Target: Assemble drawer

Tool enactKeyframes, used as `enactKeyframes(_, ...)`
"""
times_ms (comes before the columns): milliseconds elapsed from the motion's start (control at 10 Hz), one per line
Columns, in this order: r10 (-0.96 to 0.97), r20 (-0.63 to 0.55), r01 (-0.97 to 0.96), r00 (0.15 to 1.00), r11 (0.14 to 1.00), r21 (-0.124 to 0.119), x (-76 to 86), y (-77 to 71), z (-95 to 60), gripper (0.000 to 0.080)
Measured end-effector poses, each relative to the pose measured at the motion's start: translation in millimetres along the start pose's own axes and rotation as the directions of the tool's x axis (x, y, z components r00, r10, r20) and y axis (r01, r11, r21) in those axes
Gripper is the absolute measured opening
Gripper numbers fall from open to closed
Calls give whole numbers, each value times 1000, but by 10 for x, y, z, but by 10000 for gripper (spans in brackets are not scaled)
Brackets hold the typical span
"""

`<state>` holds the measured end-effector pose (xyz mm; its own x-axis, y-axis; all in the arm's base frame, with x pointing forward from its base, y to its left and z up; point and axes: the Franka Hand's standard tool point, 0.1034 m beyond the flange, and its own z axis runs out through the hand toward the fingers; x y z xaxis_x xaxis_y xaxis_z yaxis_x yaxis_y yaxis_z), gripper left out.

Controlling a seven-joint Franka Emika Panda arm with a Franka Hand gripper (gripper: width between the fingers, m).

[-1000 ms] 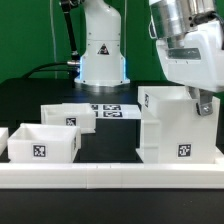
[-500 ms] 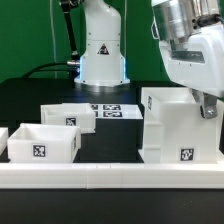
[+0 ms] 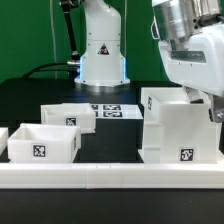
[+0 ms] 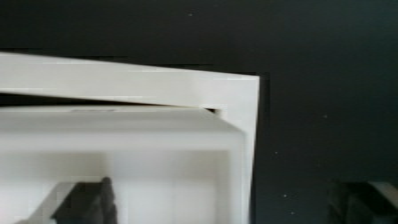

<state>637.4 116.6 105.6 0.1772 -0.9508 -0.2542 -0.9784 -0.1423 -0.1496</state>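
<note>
On my feed the black surface [image 3: 30, 100] fills the middle of the exterior view, with the long white rail [image 3: 110, 175] running across the lower edge of the frame. The drawer's case [image 3: 178, 125] is the biggest loose part: it stands upright at the exterior view's right, just behind the rail, a tag showing low on its near face. The front tray [image 3: 40, 148] sits at lower left, tag facing me. The rear tray [image 3: 62, 118] is just behind it, towards the centre. The marker board [image 3: 112, 110] lies flat mid-frame between the rear tray and the case.

The claw [image 3: 213, 108] hangs at the right edge, down beside the case's upper right corner. On the wrist view the case's corner [image 4: 125, 85] fills the lower left of the picture, and the two dark fingers [image 4: 80, 200] stand wide apart with one wall between them. The claw [image 4: 222, 205] is spread and holding nothing, and I cannot tell whether either finger touches the wall.
</note>
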Motion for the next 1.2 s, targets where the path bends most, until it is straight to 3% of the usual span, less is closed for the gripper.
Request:
enactKeyframes(100, -67, -2, 67, 998, 998, 2, 1, 50, -98, 633)
enactKeyframes(500, -333, -17, 333, 943, 943, 2, 143, 309, -514, 648)
enactKeyframes(800, -354, -14, 354, 935, 935, -5, 137, 335, -485, 649)
enactKeyframes(1000, -471, -13, 471, 882, 882, -13, 150, 345, -483, 649)
enactKeyframes(1100, -648, -7, 646, 762, 760, -64, 206, 393, -493, 649)
enactKeyframes(1200, -756, -6, 753, 654, 652, -88, 261, 394, -517, 649)
